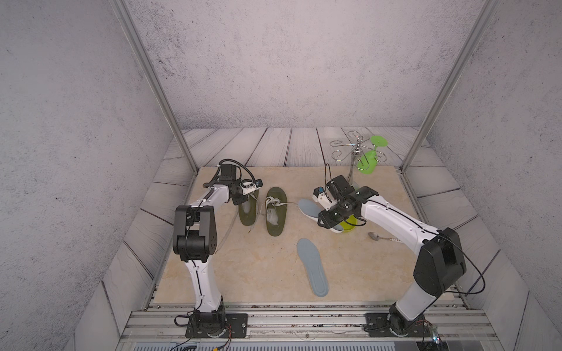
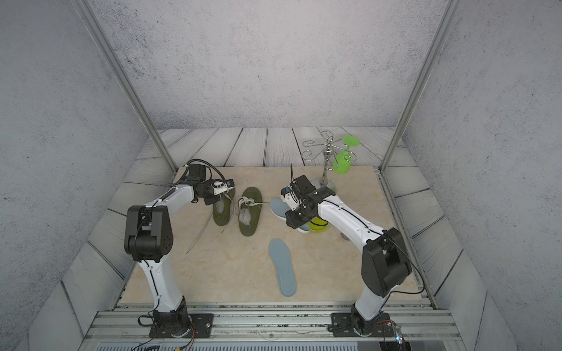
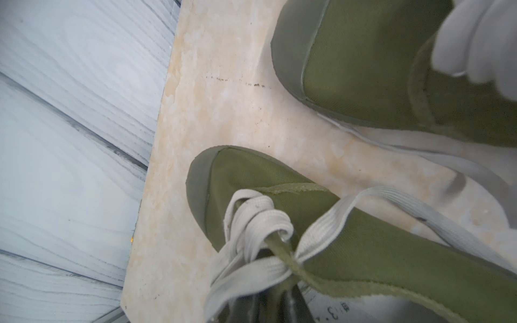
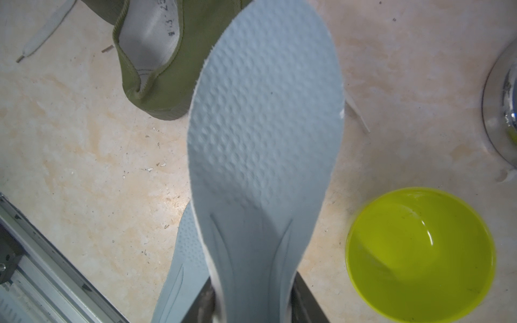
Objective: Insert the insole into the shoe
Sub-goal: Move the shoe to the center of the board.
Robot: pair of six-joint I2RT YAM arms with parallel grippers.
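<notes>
Now my right pincer (image 4: 251, 306) is clamped on the heel end of the grey insole (image 4: 263, 134). It hangs clear of the worktop (image 1: 243, 273), between the two olive shoes and the yellow-green bowl (image 4: 419, 251), with its forefoot pointing toward the shoes. By its look it is a light thing: thin dimpled foam, likely to flex and droop beyond my jaws. Gripping the firmer moulded heel and feeding the free toe end in first seems right; pushed hard, I expect it to buckle. My left pincer (image 3: 268, 307) is down at the mouth of the shoe (image 1: 248, 214) nearer the worktop's left edge, jaws close together among the laces (image 3: 251, 221) and the olive edging. Whether they actually pinch anything I cannot tell. That canvas looks soft and apt to collapse, so I judge the collar or tongue the place to hold it open. A second insole (image 1: 313, 267) lies flat near the front edge, and the other shoe (image 1: 276, 218) stands just beside the first
</notes>
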